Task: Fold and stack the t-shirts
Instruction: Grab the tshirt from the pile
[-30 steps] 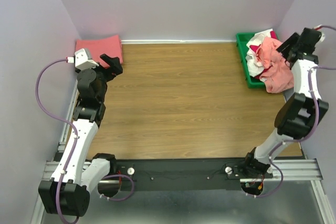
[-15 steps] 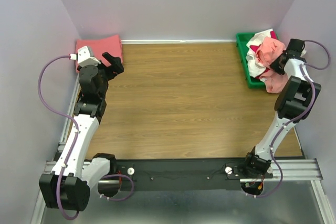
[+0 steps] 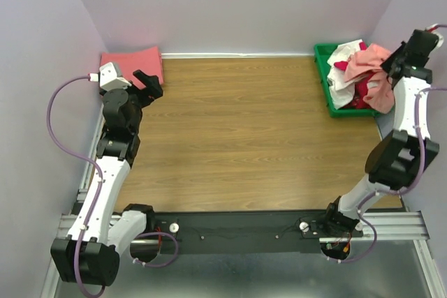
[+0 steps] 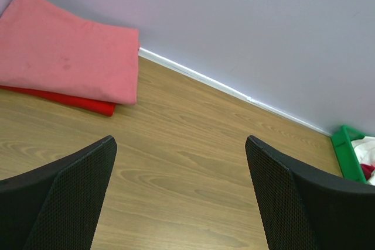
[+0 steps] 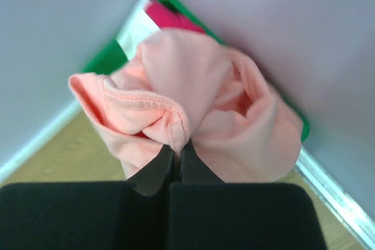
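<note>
The right fingers (image 5: pixel 153 175) are clenched on a bunched fold of a salmon-pink t-shirt (image 5: pixel 193 80). They pinch it beside a stitched hem, so the cloth hangs from the tips in a loose wad. From above, this shirt is held over the green bin (image 3: pixel 323 68) at the far right corner of the worktop (image 3: pixel 237 130), above a white shirt (image 3: pixel 343 54) and a red shirt (image 3: pixel 360 90) heaped inside. A pinch at one edge looks meant to draw a single garment free of the heap.

The left fingers (image 4: pixel 76 191) are spread wide and grasp nothing. They hover near the far left corner, where a folded salmon-pink shirt (image 4: pixel 64 62) lies on a folded red shirt (image 4: pixel 88 103) against the wall (image 4: pixel 234 27). The stack probably sits there so that the middle of the worktop serves for folding.
</note>
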Controlling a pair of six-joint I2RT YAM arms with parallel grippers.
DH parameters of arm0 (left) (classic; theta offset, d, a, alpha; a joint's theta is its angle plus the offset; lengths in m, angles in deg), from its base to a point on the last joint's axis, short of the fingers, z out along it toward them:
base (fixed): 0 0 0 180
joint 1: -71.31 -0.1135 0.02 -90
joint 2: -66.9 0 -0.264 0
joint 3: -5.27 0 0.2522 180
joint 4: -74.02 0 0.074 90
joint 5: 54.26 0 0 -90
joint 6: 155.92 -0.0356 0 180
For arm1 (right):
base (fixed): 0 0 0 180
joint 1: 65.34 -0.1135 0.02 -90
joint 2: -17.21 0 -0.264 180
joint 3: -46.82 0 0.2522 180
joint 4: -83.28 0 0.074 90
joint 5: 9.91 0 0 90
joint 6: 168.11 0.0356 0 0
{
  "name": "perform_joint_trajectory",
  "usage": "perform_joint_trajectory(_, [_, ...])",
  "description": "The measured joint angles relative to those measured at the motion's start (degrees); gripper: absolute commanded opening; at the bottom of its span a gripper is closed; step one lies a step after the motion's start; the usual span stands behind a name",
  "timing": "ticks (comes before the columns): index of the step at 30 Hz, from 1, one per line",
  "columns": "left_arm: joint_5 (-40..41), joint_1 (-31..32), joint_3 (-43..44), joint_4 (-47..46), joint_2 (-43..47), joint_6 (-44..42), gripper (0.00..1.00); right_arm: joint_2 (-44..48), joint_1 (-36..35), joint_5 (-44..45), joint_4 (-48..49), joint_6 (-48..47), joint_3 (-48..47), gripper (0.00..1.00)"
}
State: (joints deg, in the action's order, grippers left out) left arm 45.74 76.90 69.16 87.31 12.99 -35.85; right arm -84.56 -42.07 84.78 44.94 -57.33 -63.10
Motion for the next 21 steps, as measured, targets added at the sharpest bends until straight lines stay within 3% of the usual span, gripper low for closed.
perform_joint_trajectory(3, [0.0,0.0,0.0,0.0,1.2,0.0,0.98,7.7,0.0,-0.7,-0.4,-0.9,-2.1,0.05])
perform_joint_trajectory(7, [0.0,0.0,0.0,0.0,2.4,0.0,0.99,10.4,0.1,-3.0,-1.1,-1.3,-8.3,0.01])
perform_joint_trajectory(15, [-0.4,0.0,0.0,-0.2,2.6,0.2,0.99,3.3,-1.7,-13.8,-3.8,-1.3,-28.5,0.03])
perform_joint_trajectory(21, [-0.7,0.0,-0.5,-0.3,2.6,0.1,0.99,-2.0,-4.0,-14.6,-3.6,-0.7,-38.0,0.03])
